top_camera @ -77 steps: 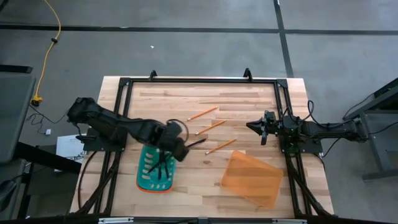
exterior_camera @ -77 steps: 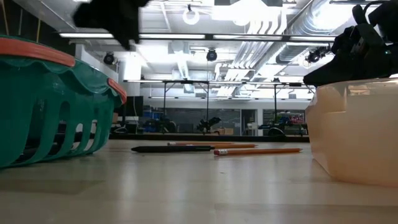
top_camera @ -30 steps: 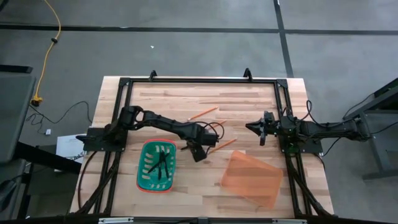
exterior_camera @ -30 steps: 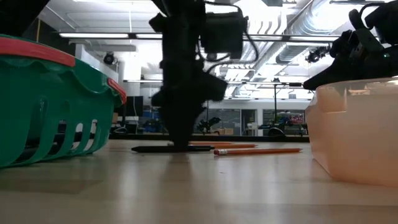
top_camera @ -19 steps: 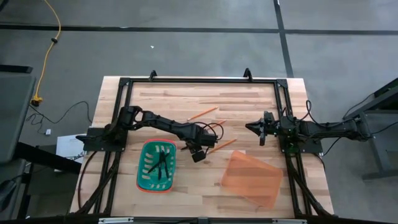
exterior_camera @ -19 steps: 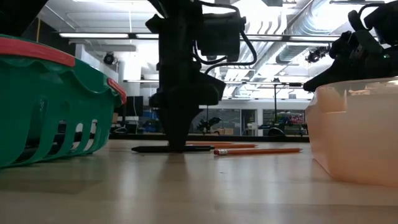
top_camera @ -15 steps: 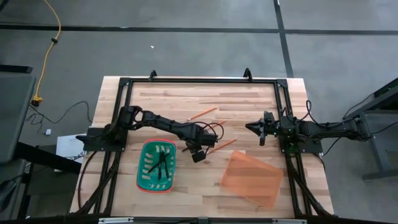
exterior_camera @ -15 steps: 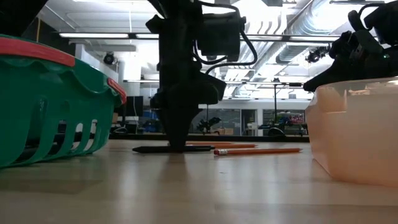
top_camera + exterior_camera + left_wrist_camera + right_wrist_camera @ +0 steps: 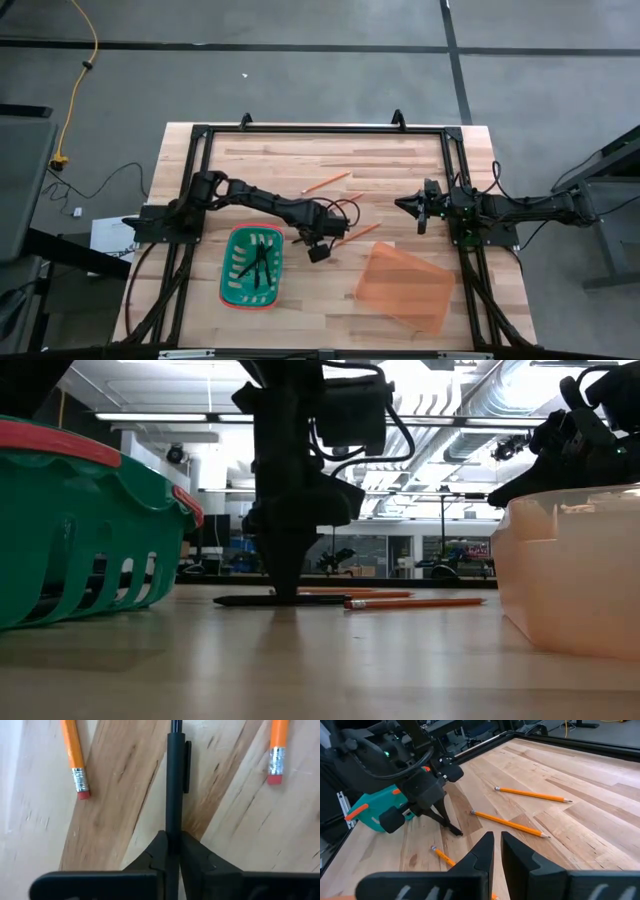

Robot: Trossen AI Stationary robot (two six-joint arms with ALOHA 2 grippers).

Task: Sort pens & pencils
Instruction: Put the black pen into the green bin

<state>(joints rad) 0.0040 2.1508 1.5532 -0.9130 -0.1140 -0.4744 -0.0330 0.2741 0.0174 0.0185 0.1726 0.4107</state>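
Note:
A dark pen [image 9: 173, 780] lies on the wooden table [image 9: 400, 160] near its middle, and my left gripper [image 9: 318, 240] stands over it, shut on it. Two orange-yellow pencils [image 9: 75, 755] [image 9: 277, 750] lie on either side of that pen. A third pencil [image 9: 325, 182] lies farther back. More dark pens [image 9: 255, 265] lie inside the teal basket [image 9: 252, 266]. My right gripper [image 9: 415, 208] hovers at the table's right side, shut and holding nothing. In the low view the left gripper [image 9: 287, 592] reaches down onto the pen [image 9: 250, 600]. My left gripper pinches the pen's barrel [image 9: 173, 827] between its two fingers, about mid-length, a little short of the clip [image 9: 186, 765]. The fingers [image 9: 287, 575] come from above, pointing down, and stand on either side of the pen. The pen lies flat on the table.
An orange see-through bin [image 9: 405, 285] sits at the near right. The teal basket [image 9: 80, 530] sits at the near left, close beside the left arm. A black frame [image 9: 320, 130] runs around the table's far and side edges.
My left gripper has come down to the pen and shut its fingers from partly open onto the barrel. The pen lies on the table as before. The right arm has kept still.

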